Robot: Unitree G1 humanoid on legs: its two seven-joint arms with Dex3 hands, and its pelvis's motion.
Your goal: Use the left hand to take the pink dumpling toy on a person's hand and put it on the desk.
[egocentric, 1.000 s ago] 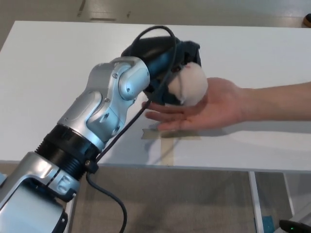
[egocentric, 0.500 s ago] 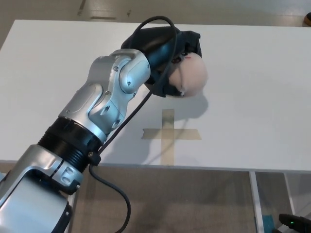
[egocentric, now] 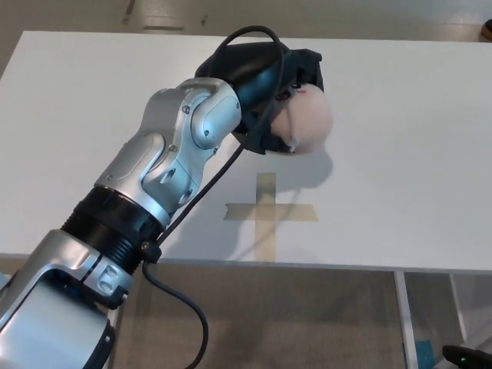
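Observation:
My left hand (egocentric: 269, 92) reaches over the middle of the white desk (egocentric: 400, 154) and is shut on the pink dumpling toy (egocentric: 306, 121). The toy is a pale pink, round plush with a small red mark on top. It hangs a little above the desk, over the far end of a tape cross (egocentric: 269, 207), and casts a shadow below. The black fingers wrap the toy's left and upper sides. No person's hand shows. My right hand is out of the picture.
A tan tape cross marks the desk near its front edge. My silver left forearm (egocentric: 154, 184) crosses the desk's front left part, with a black cable (egocentric: 181, 307) looping beneath it. Floor shows below the front edge.
The person's open hand under the toy one second ago has withdrawn to the right and out of view. My left hand keeps hold of the toy and has drifted slightly up and right.

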